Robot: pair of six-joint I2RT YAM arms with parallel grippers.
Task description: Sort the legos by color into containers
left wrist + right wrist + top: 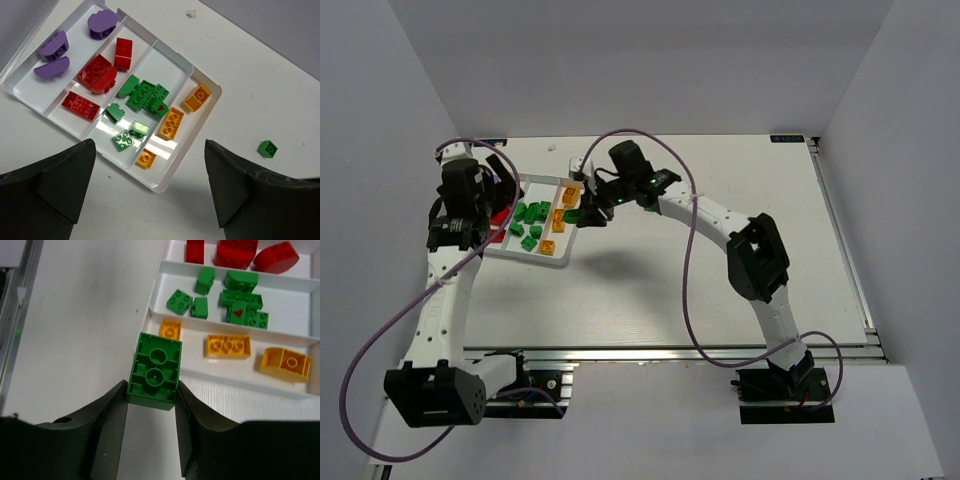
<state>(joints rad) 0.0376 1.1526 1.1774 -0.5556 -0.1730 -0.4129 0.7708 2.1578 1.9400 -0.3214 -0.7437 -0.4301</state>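
the white rectangular plastic tray [167, 65] lies at the far left of the table, its 4 long compartments each given to 1 colour: rounded purple bricks [55, 47] in the outermost, red bricks [95, 72] next, green bricks [147, 95] in the 3rd, orange-yellow bricks [171, 122] in the lane nearest the table's middle. the sorting looks almost done.

the right gripper [151, 390] pinches a green rectangular plastic brick [154, 370] by its 2 long sides, hollow underside turned to the wrist camera, studs facing away. it hangs just off the tray's end, beside the orange-yellow lane. gripping across the narrow width keeps the fingers [112, 410] slim enough to lower into a narrow compartment without catching the dividing walls. the likely drop is the green lane, 1 wall beyond the orange-yellow one, so the brick has to travel a little further over the tray.

the left gripper [150, 147] hovers above the tray's left side, jaws spread wide with nothing between them, probably clear of the right arm's path on purpose.

1 small green square brick [267, 148] sits alone on the table, well apart from the tray, on the orange-yellow side; it looks like the last loose piece.
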